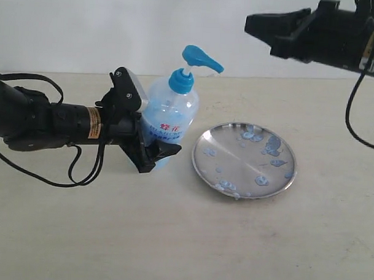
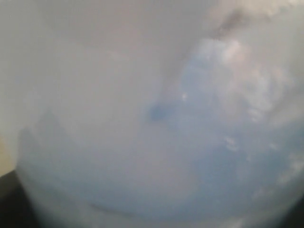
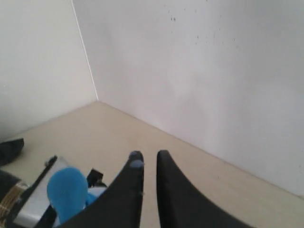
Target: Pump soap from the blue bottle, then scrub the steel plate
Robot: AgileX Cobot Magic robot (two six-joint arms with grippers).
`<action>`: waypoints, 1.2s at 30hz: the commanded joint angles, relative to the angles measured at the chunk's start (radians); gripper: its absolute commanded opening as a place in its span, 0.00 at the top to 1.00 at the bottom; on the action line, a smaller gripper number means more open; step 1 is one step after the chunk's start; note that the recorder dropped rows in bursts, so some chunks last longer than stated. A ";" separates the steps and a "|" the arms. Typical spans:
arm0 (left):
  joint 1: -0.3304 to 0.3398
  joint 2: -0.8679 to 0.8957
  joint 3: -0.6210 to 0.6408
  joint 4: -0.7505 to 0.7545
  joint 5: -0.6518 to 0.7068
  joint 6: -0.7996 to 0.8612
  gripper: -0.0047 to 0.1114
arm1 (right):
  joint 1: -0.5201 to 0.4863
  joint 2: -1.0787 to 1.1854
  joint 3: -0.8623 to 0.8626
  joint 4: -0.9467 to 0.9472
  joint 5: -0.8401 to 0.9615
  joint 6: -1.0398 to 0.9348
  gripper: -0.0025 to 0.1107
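Note:
The blue bottle (image 1: 176,109) is held tilted, leaning to the right at the top, its bright blue pump head (image 1: 201,57) pointing towards the steel plate (image 1: 229,155). My left gripper (image 1: 158,146) is shut on the bottle's lower body. In the left wrist view the bottle (image 2: 156,133) fills the picture as a blur and the jaws show only at the bottom corners. Soap (image 1: 271,145) lies in pale blue blobs over the plate. My right gripper (image 1: 257,23) hangs high above the plate, to the right of the pump. Its fingers are nearly together, holding nothing (image 3: 149,159). One fingertip (image 3: 136,164) carries a bluish smear. The pump head (image 3: 66,190) shows below it.
The beige table (image 1: 171,238) meets white walls (image 3: 190,71) at the back. A black cable (image 1: 69,173) loops under the left arm, and another cable (image 1: 354,115) hangs from the right arm.

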 commanded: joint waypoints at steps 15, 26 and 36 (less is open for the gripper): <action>-0.011 0.011 -0.093 -0.010 -0.077 -0.054 0.92 | 0.268 0.010 -0.093 -0.210 0.400 0.125 0.97; -0.086 0.011 -0.099 -0.008 0.004 -0.001 0.92 | 0.268 0.093 -0.091 -0.220 0.432 0.179 0.97; -0.086 0.011 -0.101 -0.008 0.004 -0.001 0.92 | 0.268 0.134 -0.089 -0.230 0.467 0.211 0.97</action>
